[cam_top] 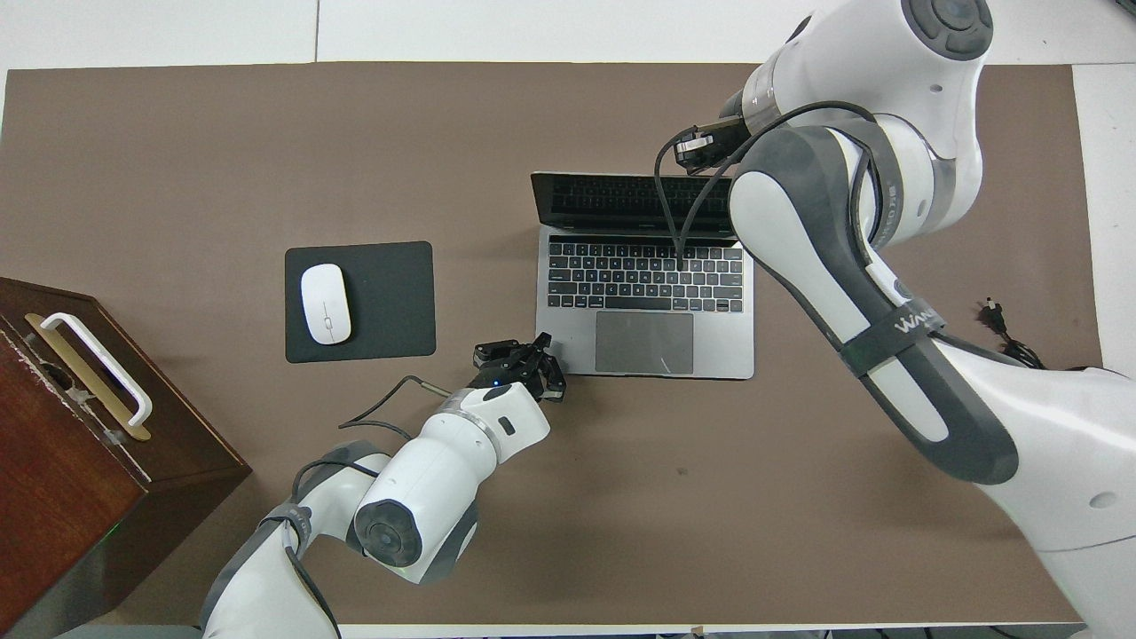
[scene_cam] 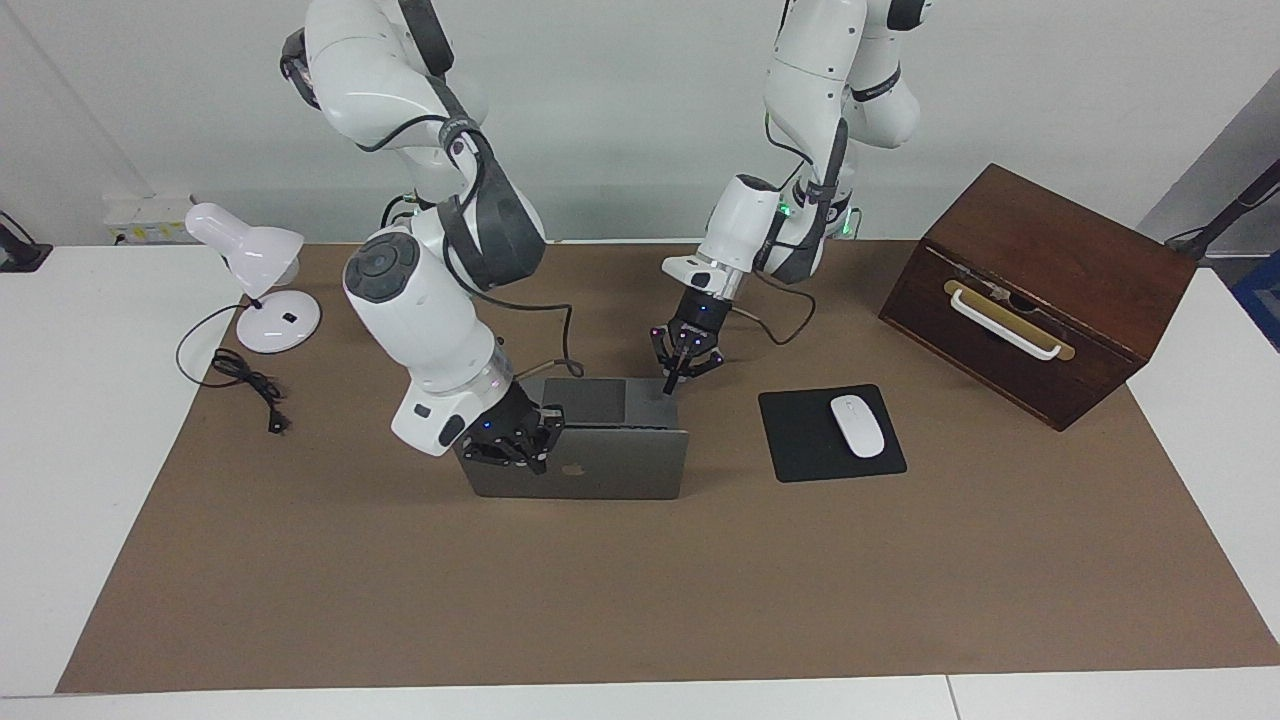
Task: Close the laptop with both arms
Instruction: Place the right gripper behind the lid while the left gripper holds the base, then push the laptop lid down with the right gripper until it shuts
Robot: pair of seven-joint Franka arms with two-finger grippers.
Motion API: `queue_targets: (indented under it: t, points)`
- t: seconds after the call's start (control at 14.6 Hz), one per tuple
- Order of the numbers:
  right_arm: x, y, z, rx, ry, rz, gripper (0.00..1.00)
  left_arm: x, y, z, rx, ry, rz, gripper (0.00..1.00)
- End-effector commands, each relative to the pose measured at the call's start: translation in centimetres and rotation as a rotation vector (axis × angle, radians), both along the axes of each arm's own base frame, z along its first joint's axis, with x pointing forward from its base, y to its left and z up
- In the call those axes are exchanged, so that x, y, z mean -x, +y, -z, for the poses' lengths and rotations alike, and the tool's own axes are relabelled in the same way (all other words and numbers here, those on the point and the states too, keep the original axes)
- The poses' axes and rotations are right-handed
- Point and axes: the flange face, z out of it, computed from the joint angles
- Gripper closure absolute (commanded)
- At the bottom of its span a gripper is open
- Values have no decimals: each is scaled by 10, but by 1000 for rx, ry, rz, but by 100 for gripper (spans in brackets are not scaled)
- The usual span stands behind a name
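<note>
- The laptop (scene_cam: 600, 470) stood open on the brown mat (scene_cam: 640, 600), lid back facing the camera
- The right gripper (scene_cam: 528, 450), fingers together, was against the lid's outer face near its top edge
- The left gripper (scene_cam: 672, 382), fingers together, pointed down at the deck's corner
- A mouse (scene_cam: 858, 425) lay on a black pad (scene_cam: 800, 445) beside the laptop
- A wooden box (scene_cam: 1050, 290) and a lamp (scene_cam: 255, 270) stood at opposite ends

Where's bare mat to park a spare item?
Widest free patch: the brown mat farther from the robots than the laptop and mouse pad. Another strip runs between the lamp and laptop. Crowded: around the laptop, with both grippers there, and by the wooden box.
</note>
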Motion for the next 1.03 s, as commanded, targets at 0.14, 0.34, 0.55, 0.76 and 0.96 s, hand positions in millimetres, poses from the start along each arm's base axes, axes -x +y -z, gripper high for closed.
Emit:
queue_targets:
  t: [0.14, 0.34, 0.55, 0.76, 0.96]
  points:
    - [7, 0, -2, 11, -11, 13, 100, 3, -11, 16, -16, -5, 25, 100]
    - [7, 0, -2, 11, -11, 13, 100, 3, -11, 18, -31, -11, 42, 100]
    - [8, 0, -1, 13, -4, 12, 100, 4, -10, 20, -48, -19, 60, 100]
    - [14, 2, 3, 13, 8, 5, 100, 2, -6, 21, -72, -34, 83, 100]
    - [15, 2, 5, 14, 12, 4, 100, -1, -1, 24, -109, -55, 118, 100]
